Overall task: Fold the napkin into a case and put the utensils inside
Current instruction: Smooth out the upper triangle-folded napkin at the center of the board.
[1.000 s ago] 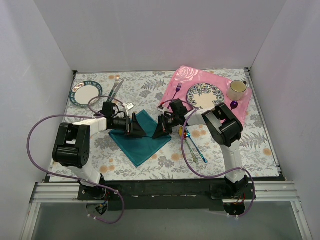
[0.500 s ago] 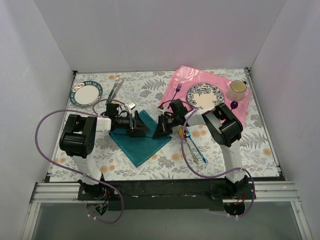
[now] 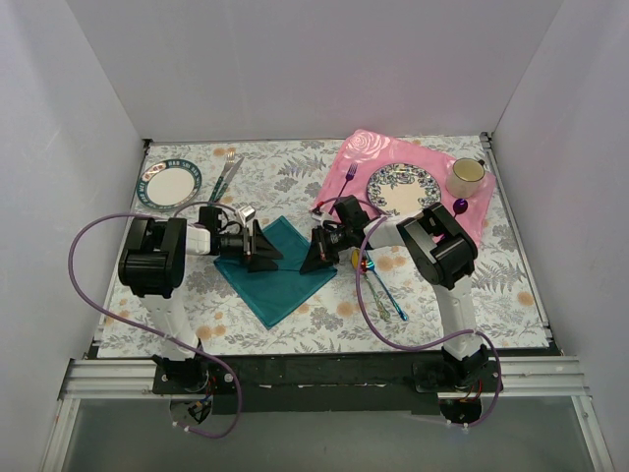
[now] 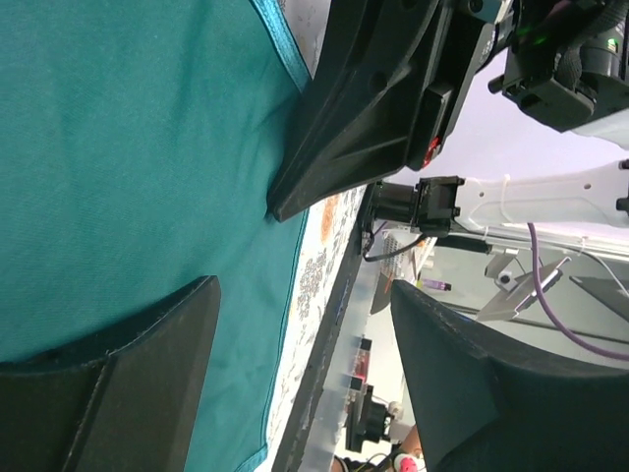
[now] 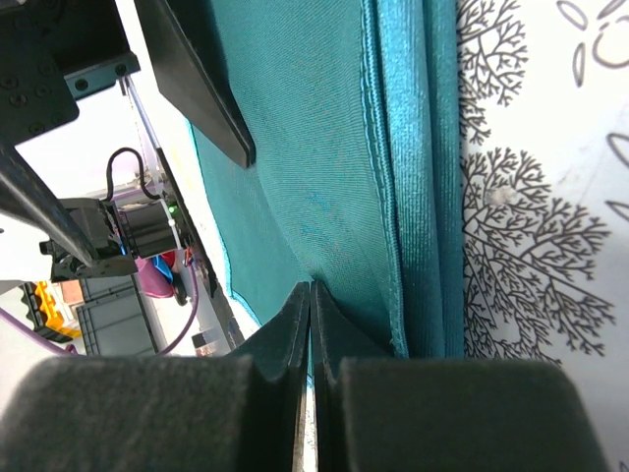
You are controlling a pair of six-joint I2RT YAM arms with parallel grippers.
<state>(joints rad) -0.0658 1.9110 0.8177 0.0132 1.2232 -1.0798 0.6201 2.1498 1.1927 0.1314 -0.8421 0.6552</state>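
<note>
Napkin lies as a teal diamond on the flowered table, midway between the arms. We see the left gripper drawn back slightly toward the cloth's left side, jaws wide and holding nothing. The right gripper stays pinched on the right edge. We judge the fold unfinished; the utensils wait just beside it.

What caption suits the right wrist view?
Shut right gripper pinching folded edge of dark teal cloth napkin on floral tablecloth.
</note>
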